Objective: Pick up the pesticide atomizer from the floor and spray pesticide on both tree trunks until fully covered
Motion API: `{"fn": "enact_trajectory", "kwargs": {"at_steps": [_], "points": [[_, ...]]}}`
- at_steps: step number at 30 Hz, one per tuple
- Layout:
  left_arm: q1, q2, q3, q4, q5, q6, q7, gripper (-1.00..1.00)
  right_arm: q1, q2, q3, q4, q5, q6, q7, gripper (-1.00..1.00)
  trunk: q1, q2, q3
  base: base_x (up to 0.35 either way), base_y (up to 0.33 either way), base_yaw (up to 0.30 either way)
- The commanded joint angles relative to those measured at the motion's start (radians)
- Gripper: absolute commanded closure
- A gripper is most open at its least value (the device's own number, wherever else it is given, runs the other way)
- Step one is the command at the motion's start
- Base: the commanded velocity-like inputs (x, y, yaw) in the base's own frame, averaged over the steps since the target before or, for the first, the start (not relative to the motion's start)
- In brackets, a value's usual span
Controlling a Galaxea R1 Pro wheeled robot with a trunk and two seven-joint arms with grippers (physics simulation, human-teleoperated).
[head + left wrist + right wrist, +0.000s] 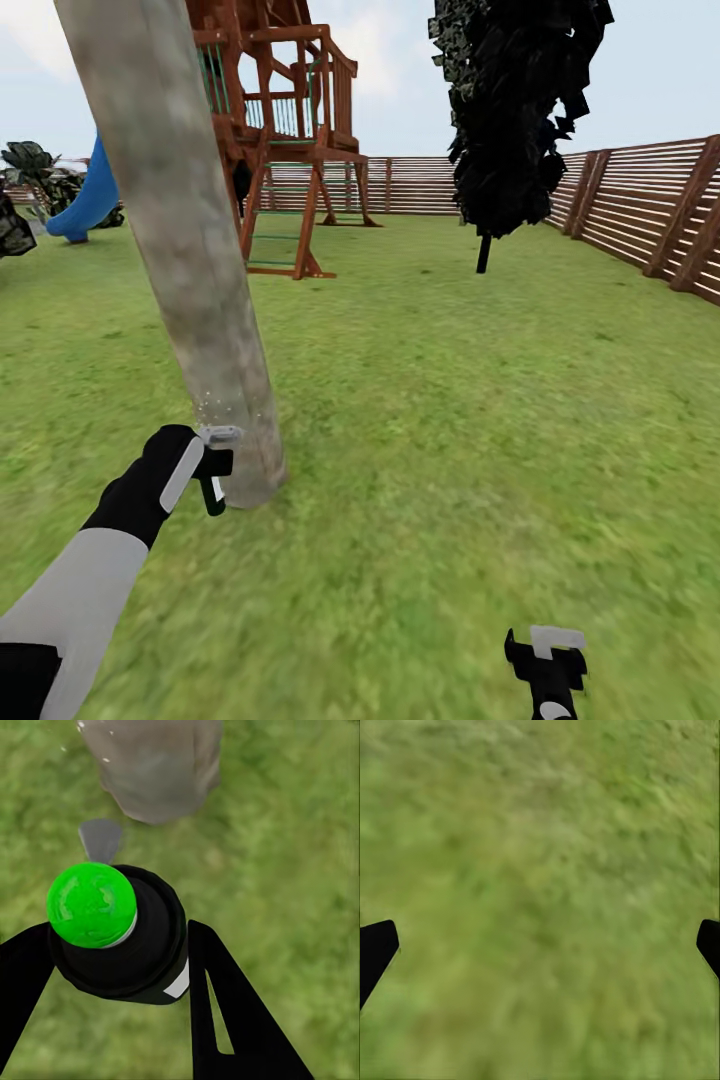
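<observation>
The left gripper [212, 470] is clamped on the pesticide atomizer [216, 462], low at about eight o'clock in the head view, right beside the foot of the tree trunk [185, 240]. In the left wrist view the two black fingers [225, 997] press on either side of the atomizer [124, 937], a dark bottle with a bright green rounded end facing the camera, and its light grey spray head [100, 838] points toward the base of the trunk [154, 765]. A faint haze of whitish specks, the pesticide [215, 405], hangs against the trunk just above the spray head (only a few specks can be made out).

The trunk leans from the upper left down to the lawn [450, 400]. The right gripper [545, 655] sits at about five o'clock, well apart from the trunk; in its wrist view the fingertips [375, 949] stand wide apart over bare grass [540, 870] with nothing between them.

Farther off, a wooden play tower [290, 120] with a blue slide [90, 200] stands at eleven o'clock, a dark columnar tree [515, 110] at one o'clock, and a slatted fence [650, 205] runs along the right.
</observation>
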Motion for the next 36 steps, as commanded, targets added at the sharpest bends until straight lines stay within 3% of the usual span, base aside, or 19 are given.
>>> {"fn": "enact_trajectory", "kwargs": {"at_steps": [1, 7, 15, 23, 30, 36], "points": [[0.000, 0.001, -0.004, -0.001, 0.010, 0.002, 0.010, 1.00, 0.000, 0.000, 0.002, 0.001, 0.007, 0.001, -0.007, -1.00, 0.000, 0.000, -0.001, 0.242, -0.185, 0.276], [0.001, 0.000, -0.004, -0.001, 0.011, 0.002, 0.013, 1.00, 0.000, -0.001, 0.002, 0.001, 0.007, 0.001, -0.007, -1.00, 0.000, 0.000, -0.001, 0.251, -0.179, 0.111], [0.004, 0.002, -0.002, 0.001, 0.006, 0.001, 0.015, 1.00, 0.000, 0.000, 0.002, 0.001, 0.007, 0.001, -0.007, -1.00, 0.000, 0.000, -0.001, 0.017, -0.270, 0.024], [0.020, 0.016, -0.002, 0.047, 0.005, -0.010, 0.019, 1.00, 0.000, 0.001, 0.002, 0.001, 0.007, 0.001, -0.007, -1.00, 0.000, 0.000, -0.001, 0.152, -0.228, 0.256], [0.079, 0.016, -0.003, 0.086, 0.005, -0.031, 0.021, 1.00, 0.000, 0.001, 0.002, 0.001, 0.007, 0.001, -0.007, -1.00, 0.000, 0.000, -0.001, 0.293, -0.086, 0.227], [0.130, 0.015, -0.002, 0.103, 0.015, -0.036, 0.020, 1.00, 0.000, 0.001, 0.002, 0.001, 0.007, 0.001, -0.007, -1.00, 0.000, 0.000, -0.001, 0.057, -0.006, 0.100]]}}
